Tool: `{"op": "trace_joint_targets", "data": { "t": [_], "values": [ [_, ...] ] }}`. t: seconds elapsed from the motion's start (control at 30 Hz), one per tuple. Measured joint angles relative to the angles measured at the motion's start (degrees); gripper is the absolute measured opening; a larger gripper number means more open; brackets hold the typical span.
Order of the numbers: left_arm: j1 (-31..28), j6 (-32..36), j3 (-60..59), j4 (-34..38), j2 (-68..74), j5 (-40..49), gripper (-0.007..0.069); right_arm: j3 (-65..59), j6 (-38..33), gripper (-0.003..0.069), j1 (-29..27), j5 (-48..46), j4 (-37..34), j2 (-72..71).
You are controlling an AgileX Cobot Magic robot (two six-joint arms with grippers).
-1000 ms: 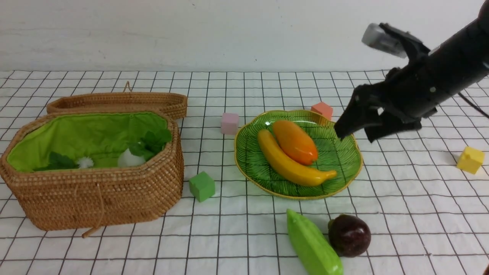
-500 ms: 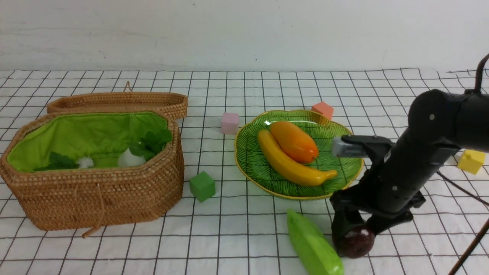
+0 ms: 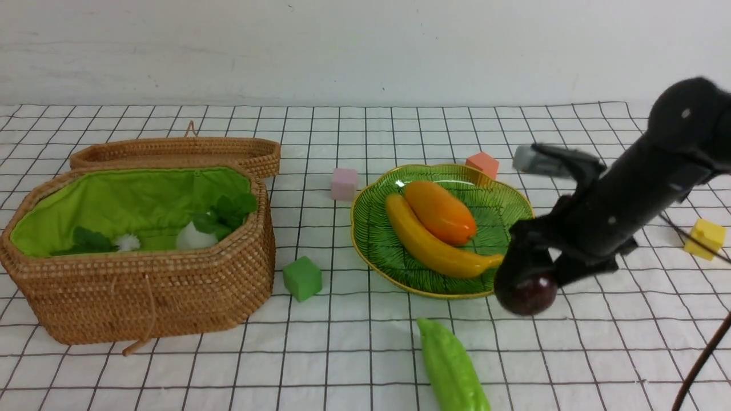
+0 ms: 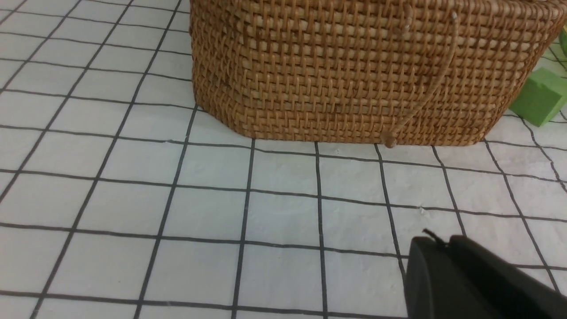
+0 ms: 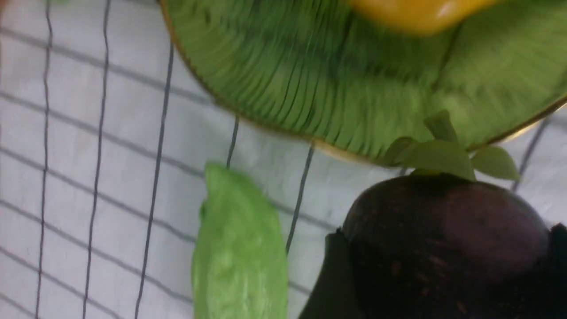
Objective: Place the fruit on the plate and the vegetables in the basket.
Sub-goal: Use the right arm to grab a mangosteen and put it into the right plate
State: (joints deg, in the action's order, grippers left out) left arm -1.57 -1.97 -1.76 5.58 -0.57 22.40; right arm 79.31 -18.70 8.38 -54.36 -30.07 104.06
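Note:
My right gripper [image 3: 526, 281] is shut on the dark purple ball [image 3: 532, 294], holding it off the cloth just beside the near right rim of the green plate [image 3: 374, 240]. In the right wrist view the ball [image 5: 443, 239] fills the space between the jaws, its small green leaves toward the plate. The banana [image 3: 434, 245] and mango [image 3: 440, 212] lie on the plate. The light-green gourd [image 3: 451, 365] lies on the cloth in front of the plate. The white radish [image 3: 194, 235] rests inside the open basket [image 3: 148, 285]. My left gripper [image 4: 436, 241] is shut and empty, low over the cloth before the basket wall [image 4: 354, 71].
Foam cubes lie scattered: pink [image 3: 343, 184] and orange [image 3: 482, 164] behind the plate, green [image 3: 301, 278] between basket and plate, yellow [image 3: 703, 237] at far right. The basket lid [image 3: 177, 151] lies folded back behind the basket. A cable [image 3: 702, 359] crosses the lower right corner.
My right arm came down from above the plate onto the purple ball, closed on it and lifted it toward the plate. The gourd shifted slightly to the left.

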Motion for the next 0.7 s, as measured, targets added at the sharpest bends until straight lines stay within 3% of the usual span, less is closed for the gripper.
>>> {"op": "trace_joint_targets", "data": {
  "t": [0.3,0.57,0.7],
  "values": [
    [0.0,0.0,0.0,0.0,0.0,0.0,0.0039,5.69,-8.57,0.0556,-0.72,18.09,-4.64,5.98],
    [0.0,0.0,0.0,0.0,0.0,0.0,0.0044,5.64,-10.04,0.0558,-0.5,20.46,-4.91,9.92],
    [0.0,0.0,0.0,0.0,0.0,0.0,0.0051,5.64,-9.54,0.0654,-0.75,18.54,-4.91,8.99]
  ]
}}
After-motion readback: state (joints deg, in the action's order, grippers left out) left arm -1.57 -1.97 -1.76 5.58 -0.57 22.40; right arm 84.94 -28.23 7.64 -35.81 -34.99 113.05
